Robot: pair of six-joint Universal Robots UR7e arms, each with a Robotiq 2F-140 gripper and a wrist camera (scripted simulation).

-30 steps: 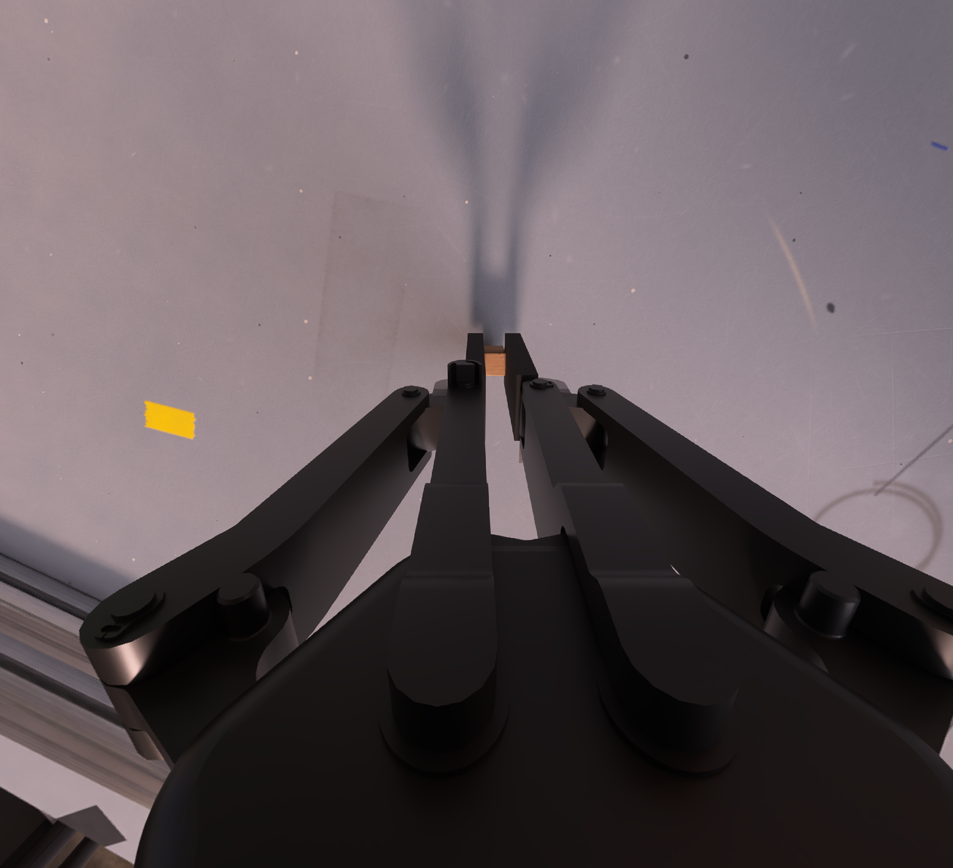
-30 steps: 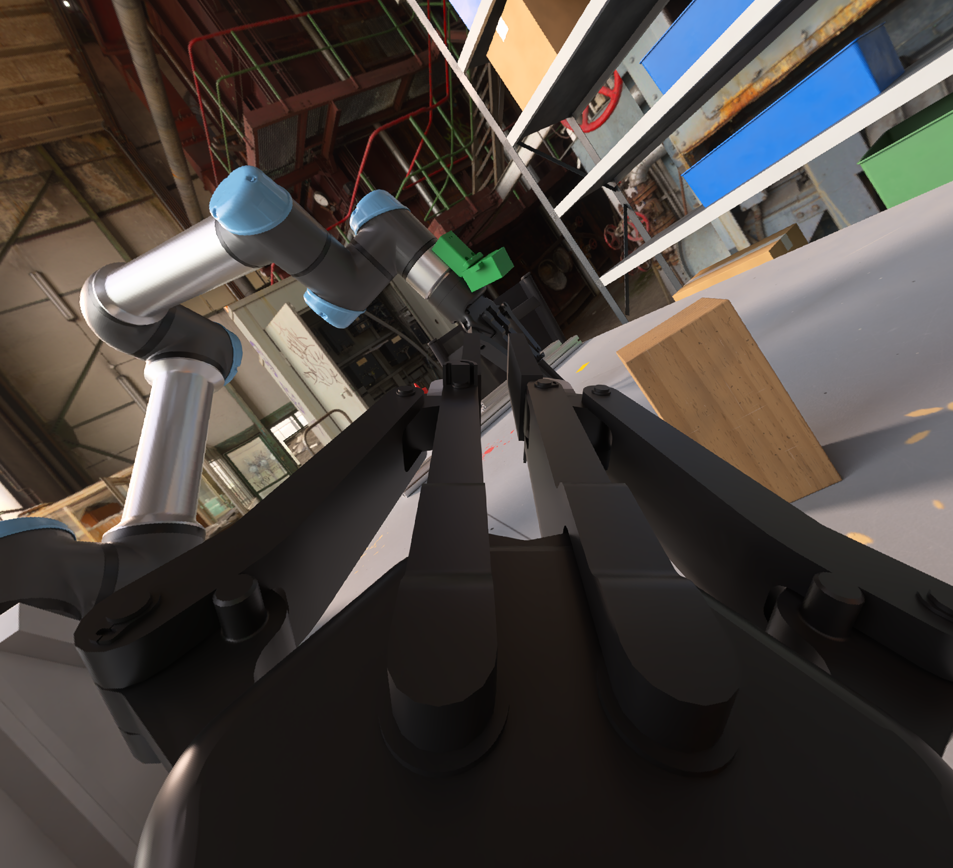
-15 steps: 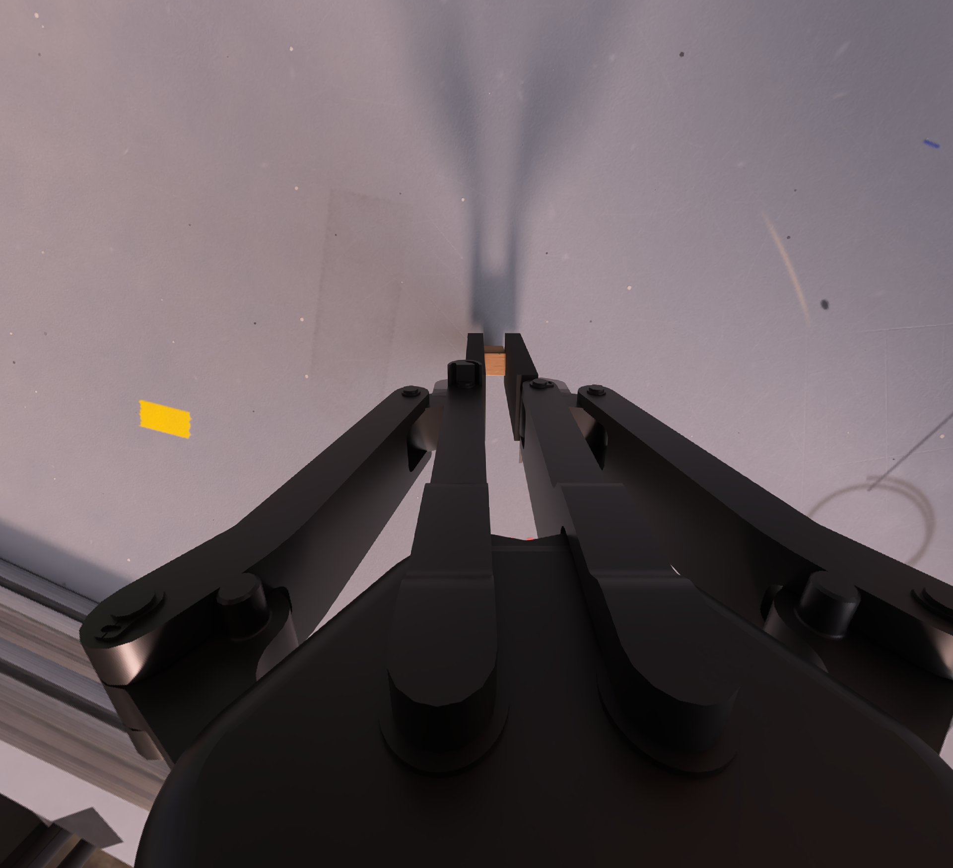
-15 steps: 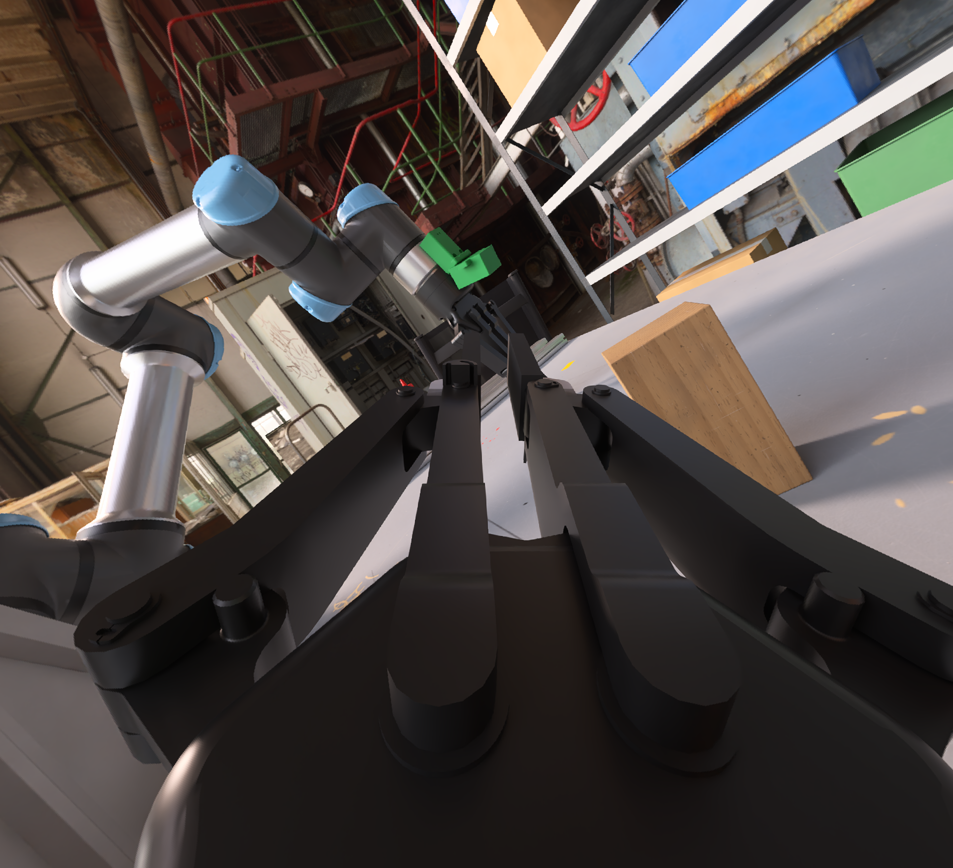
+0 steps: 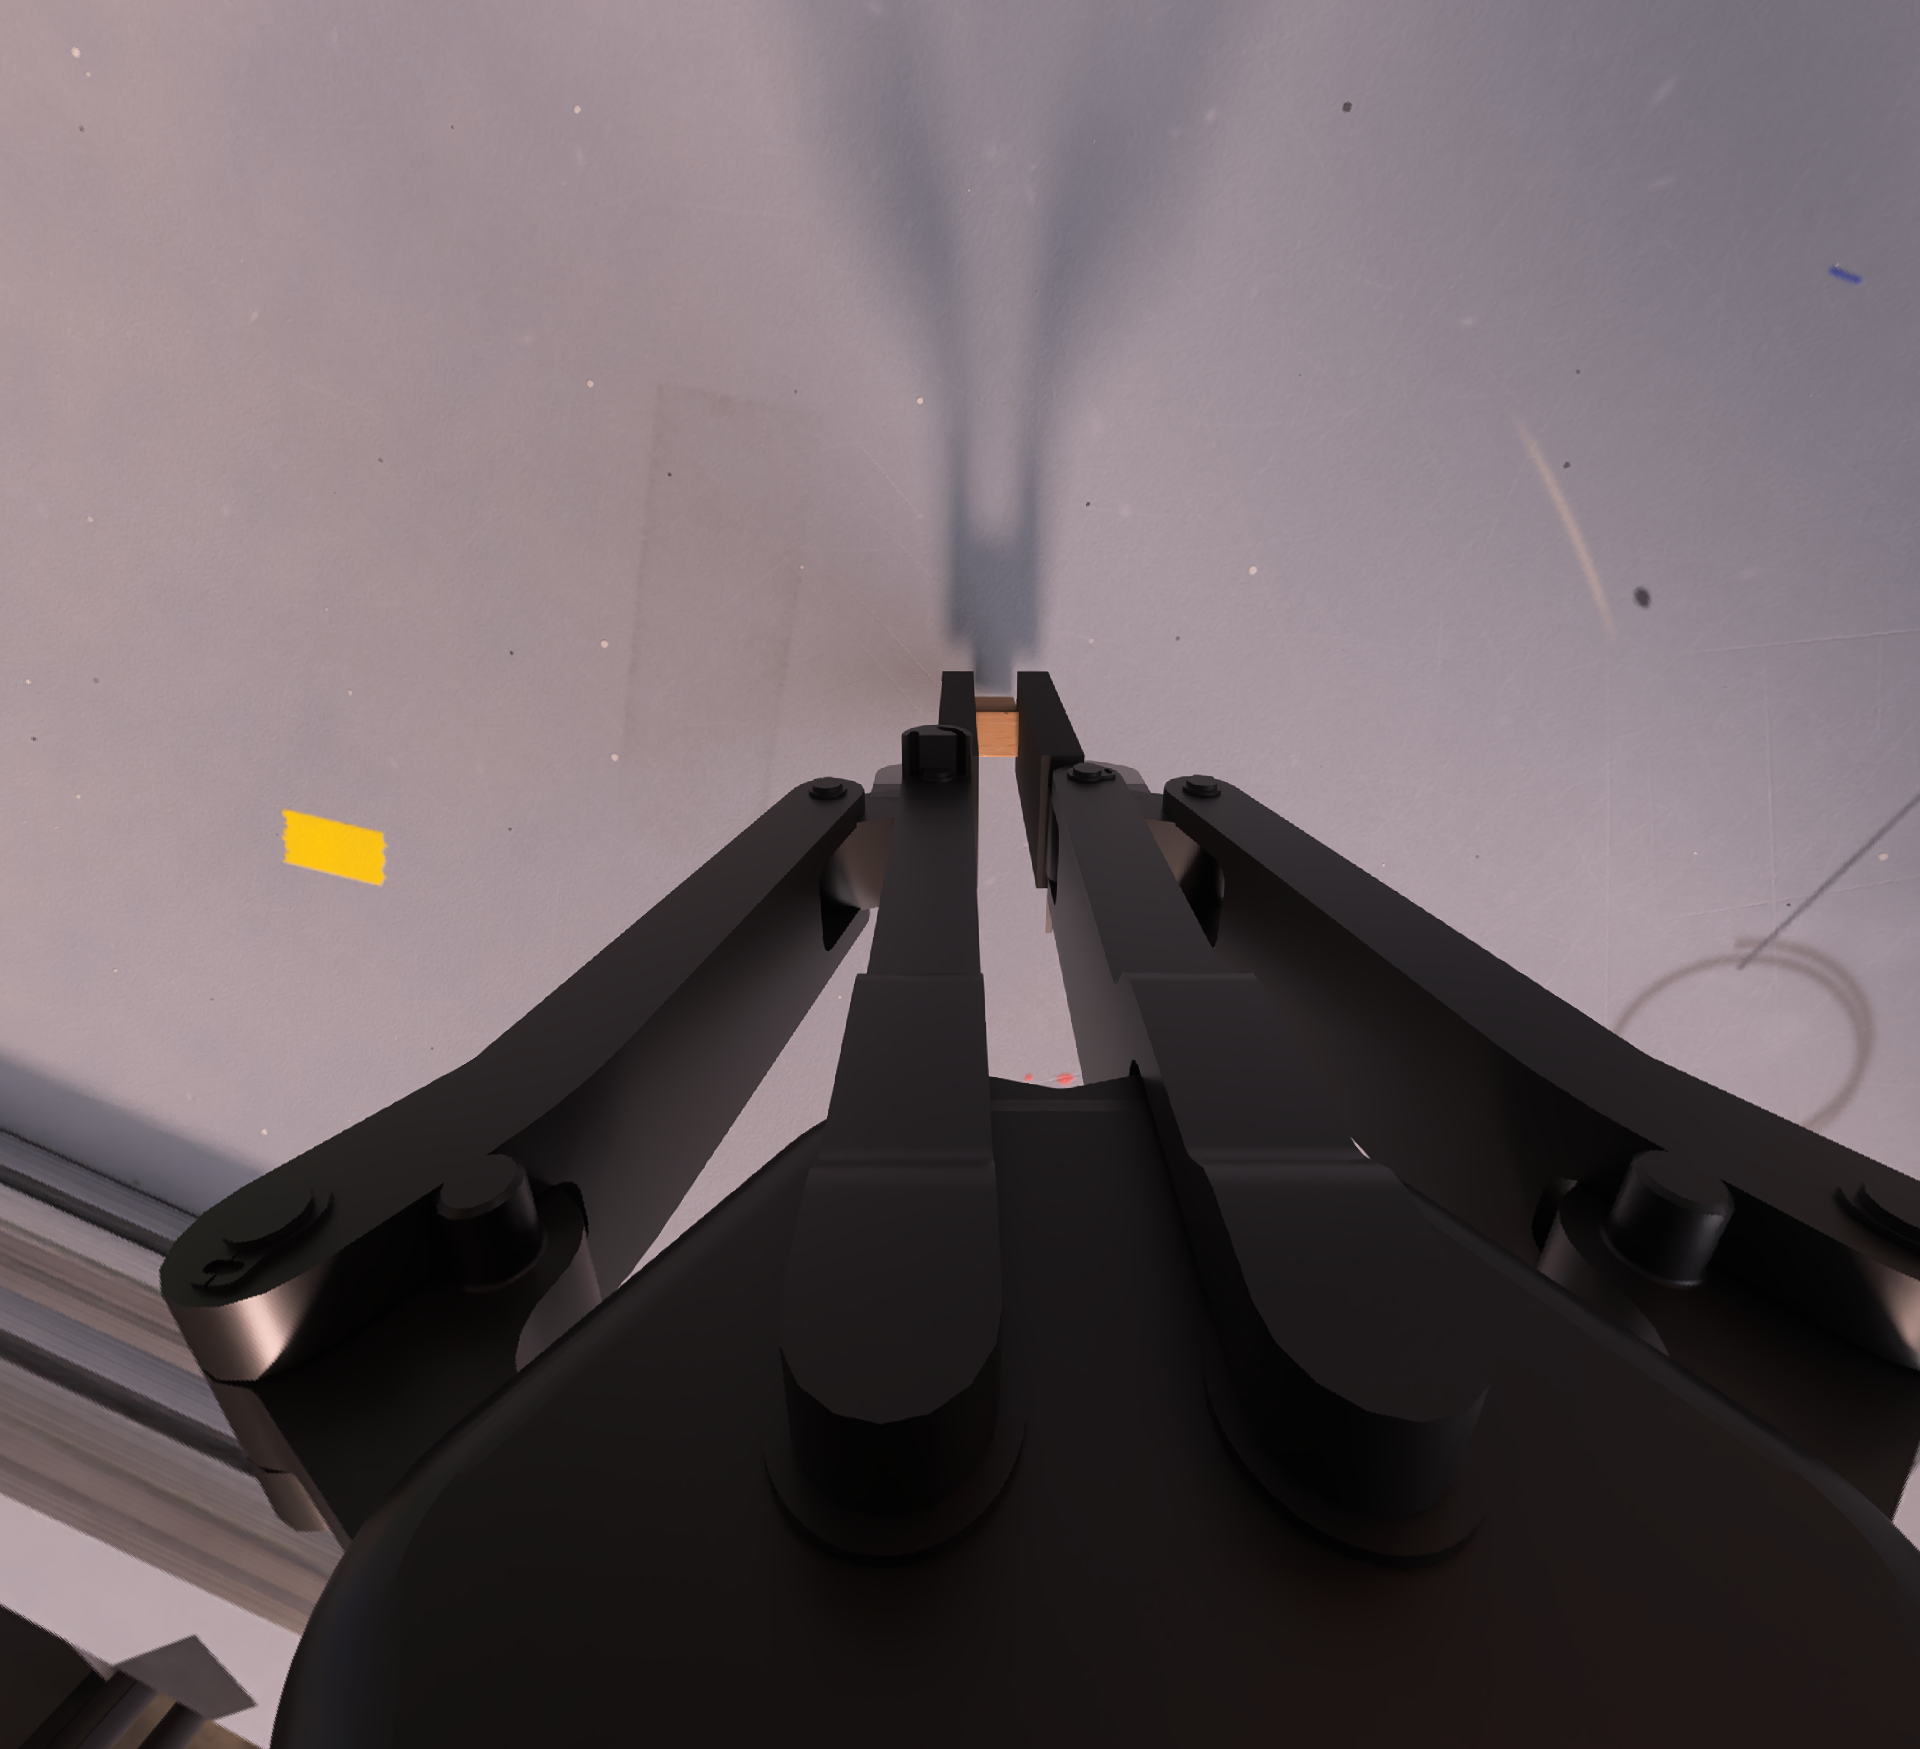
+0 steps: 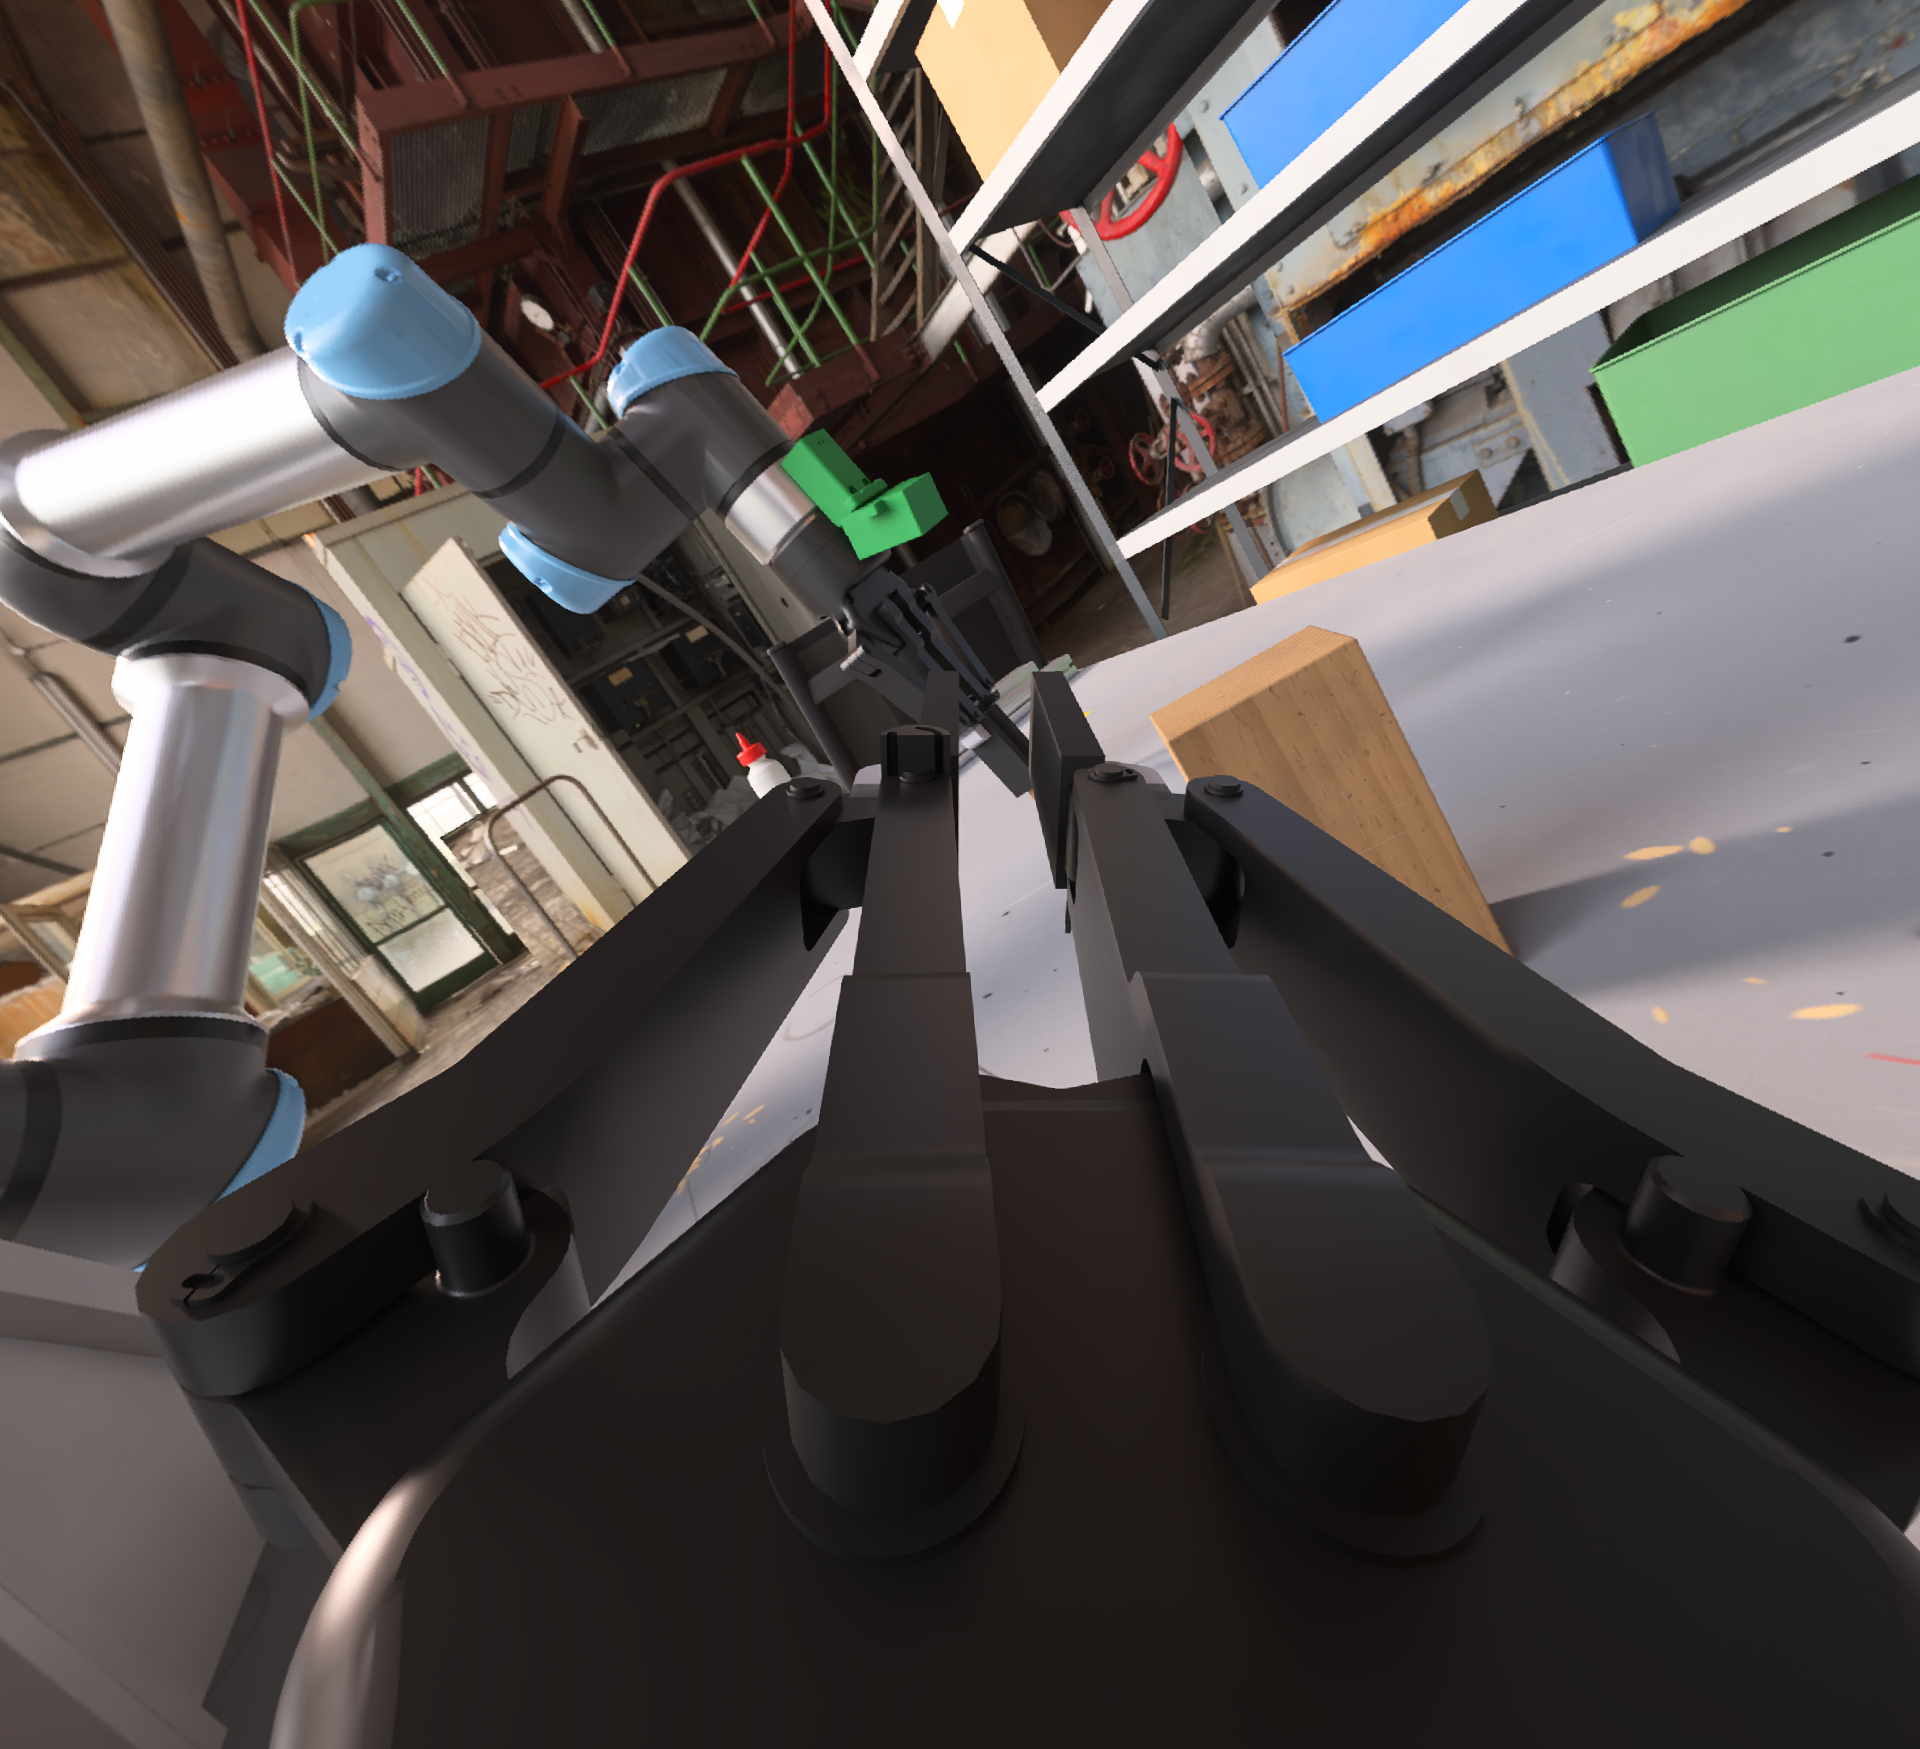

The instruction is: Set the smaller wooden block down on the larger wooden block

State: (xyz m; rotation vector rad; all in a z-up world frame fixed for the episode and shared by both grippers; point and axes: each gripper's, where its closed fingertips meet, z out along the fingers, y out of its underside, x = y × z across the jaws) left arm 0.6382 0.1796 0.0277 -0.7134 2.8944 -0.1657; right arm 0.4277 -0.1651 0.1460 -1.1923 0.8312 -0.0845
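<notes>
In the left wrist view my left gripper (image 5: 995,712) is shut on the smaller wooden block (image 5: 995,735), a small tan cube pinched between the fingertips. It is low over the grey table (image 5: 520,349), and its shadow starts right at the tips. The larger wooden block (image 6: 1320,764) is a tall tan block standing on the table, just right of my right gripper (image 6: 995,712). My right gripper is partly open with nothing between its fingers. The left arm (image 6: 416,432) and its gripper (image 6: 914,629) show farther off, behind my right fingertips.
A yellow tape strip (image 5: 332,849) lies on the table at the left, and a metal rail (image 5: 94,1284) runs along the lower left edge. Shelves with blue bins (image 6: 1455,286), cardboard boxes (image 6: 1029,16) and a green bin (image 6: 1766,349) stand behind the table.
The right wrist view has shifted, so the larger block and the left arm now sit further left in it. The left gripper still holds the small block and has barely moved.
</notes>
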